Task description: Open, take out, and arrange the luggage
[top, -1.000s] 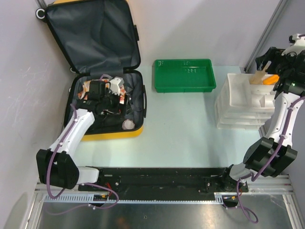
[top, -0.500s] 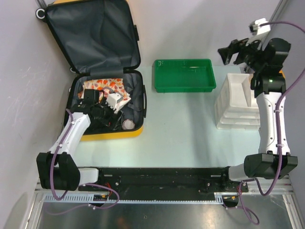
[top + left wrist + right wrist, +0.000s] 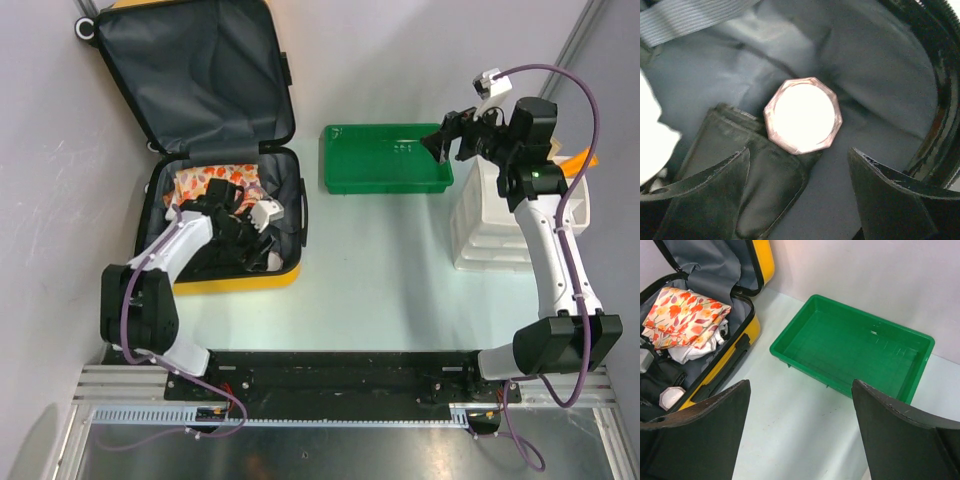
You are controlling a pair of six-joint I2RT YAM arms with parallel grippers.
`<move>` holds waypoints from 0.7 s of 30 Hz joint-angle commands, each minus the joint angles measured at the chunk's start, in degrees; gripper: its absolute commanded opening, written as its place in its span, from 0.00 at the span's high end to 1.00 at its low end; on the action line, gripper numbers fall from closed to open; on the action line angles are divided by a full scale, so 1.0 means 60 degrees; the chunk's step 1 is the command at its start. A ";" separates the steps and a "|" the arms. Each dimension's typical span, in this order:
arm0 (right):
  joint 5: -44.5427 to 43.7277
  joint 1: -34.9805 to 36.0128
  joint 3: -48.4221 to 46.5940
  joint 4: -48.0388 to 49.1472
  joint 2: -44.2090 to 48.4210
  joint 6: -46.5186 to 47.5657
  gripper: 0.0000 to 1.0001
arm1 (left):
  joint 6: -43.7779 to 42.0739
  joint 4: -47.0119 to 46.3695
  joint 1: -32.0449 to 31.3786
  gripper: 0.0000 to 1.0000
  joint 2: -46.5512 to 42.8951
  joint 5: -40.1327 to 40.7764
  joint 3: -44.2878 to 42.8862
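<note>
The yellow luggage [image 3: 235, 282] lies open at the left, its grey-lined lid [image 3: 190, 75] raised against the wall. It also shows in the right wrist view [image 3: 747, 332]. Inside lie a floral cloth [image 3: 215, 180], white fabric and dark items. My left gripper [image 3: 255, 248] is open and empty inside the lower shell. In the left wrist view it [image 3: 797, 165] hangs just above a pale octagonal jar [image 3: 802, 115] that rests beside a black pouch [image 3: 755, 175]. My right gripper [image 3: 445, 140] is open and empty above the right end of the green tray [image 3: 385, 180].
The green tray [image 3: 840, 385] is empty and stands mid-table at the back. A white compartmented organizer [image 3: 495, 225] stands at the right with an orange item [image 3: 580, 160] on it. Walls close in at the left and back.
My right arm swung left from the organizer to over the green tray's right end. My left gripper moved down inside the luggage, over the jar, uncovering the floral cloth.
</note>
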State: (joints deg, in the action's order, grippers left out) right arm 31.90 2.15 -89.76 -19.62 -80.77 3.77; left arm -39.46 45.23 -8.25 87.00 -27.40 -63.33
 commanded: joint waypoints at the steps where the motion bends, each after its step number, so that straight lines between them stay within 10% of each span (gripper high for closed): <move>1: -0.0102 -0.0022 0.0018 0.0091 0.0264 0.0177 0.13 | -0.0483 0.0093 -0.0586 0.18 0.0730 -0.0343 -0.0649; 12: -0.0117 -0.0270 -0.0041 0.0091 0.0176 0.0104 0.13 | -0.0908 0.0079 -0.1100 0.22 0.2228 0.0596 -0.1105; 21: 0.0103 -0.0271 -0.0026 0.0193 0.0220 0.0031 0.13 | -0.0178 0.0122 -0.1028 0.65 0.1162 0.0393 -0.1485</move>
State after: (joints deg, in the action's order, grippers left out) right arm 31.90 0.51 -89.67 -19.62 -80.73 4.43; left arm -41.60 45.32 -14.79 99.22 -24.75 -69.97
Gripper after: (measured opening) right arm 0.871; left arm 0.411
